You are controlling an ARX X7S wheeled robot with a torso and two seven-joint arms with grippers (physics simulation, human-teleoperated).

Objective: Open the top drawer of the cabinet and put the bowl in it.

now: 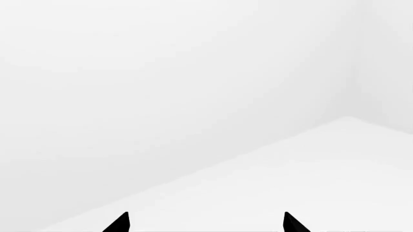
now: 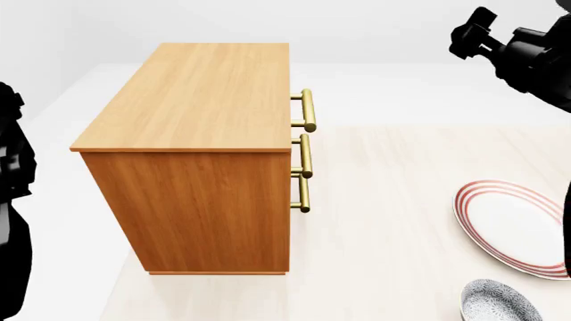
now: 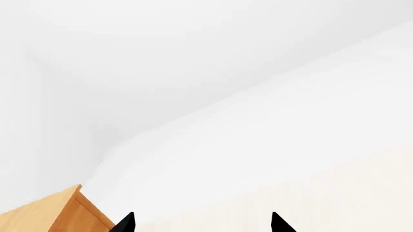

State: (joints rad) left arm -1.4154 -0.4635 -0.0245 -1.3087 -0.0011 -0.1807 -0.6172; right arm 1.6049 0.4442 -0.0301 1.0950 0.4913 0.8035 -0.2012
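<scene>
The orange-brown cabinet [image 2: 205, 154] stands on the pale table, its drawer fronts turned to the right. All drawers are shut; of the top drawer only its brass handle [image 2: 307, 110] shows. The dark-speckled bowl [image 2: 499, 303] sits at the near right edge. My right gripper [image 3: 201, 223] is open and empty, held high at the far right, well away from the handles; a cabinet corner [image 3: 51, 212] shows beside its fingertips. My left gripper [image 1: 206, 222] is open too, facing only white surface and wall. The left arm [image 2: 13, 200] hangs left of the cabinet.
A wide white plate with red rings [image 2: 517, 227] lies just beyond the bowl at the right edge. Two lower brass handles [image 2: 305, 174] sit under the top one. Bare pale tabletop [image 2: 392, 200] stretches between the cabinet front and the plate.
</scene>
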